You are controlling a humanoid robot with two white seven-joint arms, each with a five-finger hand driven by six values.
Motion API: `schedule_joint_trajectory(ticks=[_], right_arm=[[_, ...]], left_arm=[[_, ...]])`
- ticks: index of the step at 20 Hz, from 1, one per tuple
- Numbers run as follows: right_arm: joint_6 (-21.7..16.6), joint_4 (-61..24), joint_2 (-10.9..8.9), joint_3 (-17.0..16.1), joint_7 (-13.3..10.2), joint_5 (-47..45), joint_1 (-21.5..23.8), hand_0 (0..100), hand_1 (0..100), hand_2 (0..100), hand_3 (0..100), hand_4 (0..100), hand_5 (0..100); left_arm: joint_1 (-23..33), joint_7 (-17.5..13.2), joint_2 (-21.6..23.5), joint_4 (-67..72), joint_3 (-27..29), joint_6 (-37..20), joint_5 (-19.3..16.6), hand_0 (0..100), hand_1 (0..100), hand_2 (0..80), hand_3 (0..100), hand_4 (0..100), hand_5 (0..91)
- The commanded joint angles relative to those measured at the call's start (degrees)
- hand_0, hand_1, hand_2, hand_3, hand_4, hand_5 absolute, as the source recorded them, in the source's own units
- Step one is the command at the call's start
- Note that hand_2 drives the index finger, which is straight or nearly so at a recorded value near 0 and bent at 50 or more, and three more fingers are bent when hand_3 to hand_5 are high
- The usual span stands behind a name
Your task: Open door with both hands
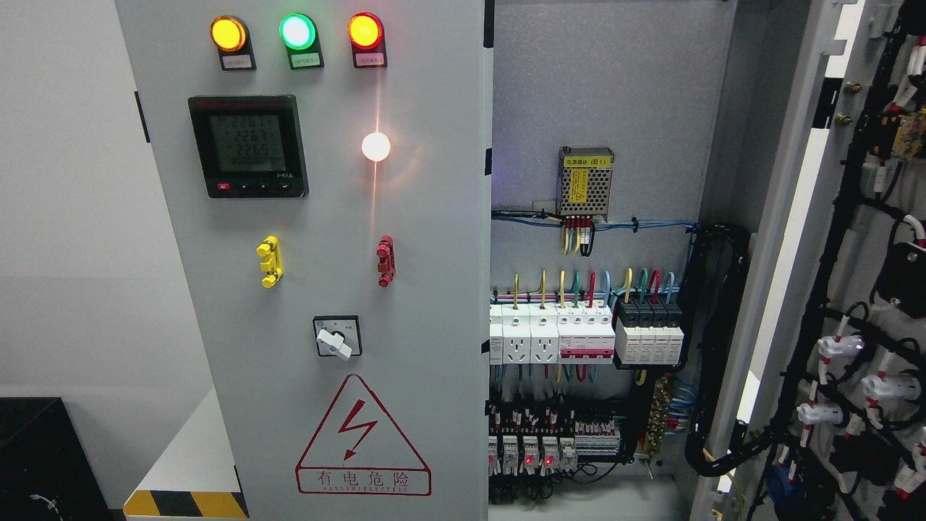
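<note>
A grey electrical cabinet fills the head view. Its left door (318, 217) is closed and carries three lit lamps, a digital meter (248, 146), a yellow handle (269, 261), a red handle (385, 260), a rotary switch (336, 336) and a red shock-warning triangle (362, 434). The right door (861, 289) is swung wide open at the picture's right, its inner side showing black cable looms. The opened bay (600, 289) shows breakers, coloured wires and a small power supply (586, 181). Neither of my hands nor any arm appears.
A white wall lies to the left. A black box (43, 456) sits at the lower left, beside a white ledge with a yellow-and-black striped edge (184, 503).
</note>
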Motion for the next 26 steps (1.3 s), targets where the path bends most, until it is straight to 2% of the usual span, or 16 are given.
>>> schedule_joint_trajectory(ticks=[1,6,9,10,12,14,16,20,26], right_arm=[[-0.04,-4.59,0.0,0.0,-0.03,0.18,0.08,19,0,0,0,0,0],[-0.04,-20.66,-0.26,0.26,-0.03,0.09,3.4,19,0,0,0,0,0],[-0.04,-31.21,-0.61,0.96,-0.03,0.09,6.92,19,0,0,0,0,0],[-0.04,-34.9,-0.7,2.18,-0.03,0.09,8.41,19,0,0,0,0,0],[-0.04,-42.11,-1.05,6.65,-0.03,0.09,10.87,19,0,0,0,0,0],[-0.04,-48.62,-2.8,10.61,-0.03,0.09,13.51,19,0,0,0,0,0],[-0.04,-53.72,-3.6,13.78,-0.03,0.09,14.66,19,0,0,0,0,0],[-0.04,-60.84,-3.6,15.02,-0.03,0.09,15.28,19,0,0,0,0,0],[-0.04,-76.57,-3.78,19.59,-0.03,0.09,19.49,19,0,0,0,0,0]], left_arm=[[0.7,-0.56,-1.5,1.05,2.26,-0.48,-0.04,0,0,0.0,0,0,0.0],[0.61,-1.18,-2.02,1.05,2.43,-0.56,0.23,0,0,0.0,0,0,0.0],[0.43,-1.18,-5.18,0.96,2.34,-0.56,0.23,0,0,0.0,0,0,0.0],[0.43,-1.27,-5.88,0.96,2.26,-0.56,0.23,0,0,0.0,0,0,0.0],[0.43,-2.32,-5.98,0.96,2.34,-0.56,0.14,0,0,0.0,0,0,0.0],[0.43,-2.59,-6.33,0.96,2.43,-0.56,0.14,0,0,0.0,0,0,0.0],[0.43,-2.59,-6.59,0.96,2.43,-0.56,0.14,0,0,0.0,0,0,0.0],[0.43,-2.59,-6.77,0.96,2.43,-0.56,0.14,0,0,0.0,0,0,0.0],[0.43,-2.59,-6.77,0.96,2.34,-0.56,0.14,0,0,0.0,0,0,0.0]])
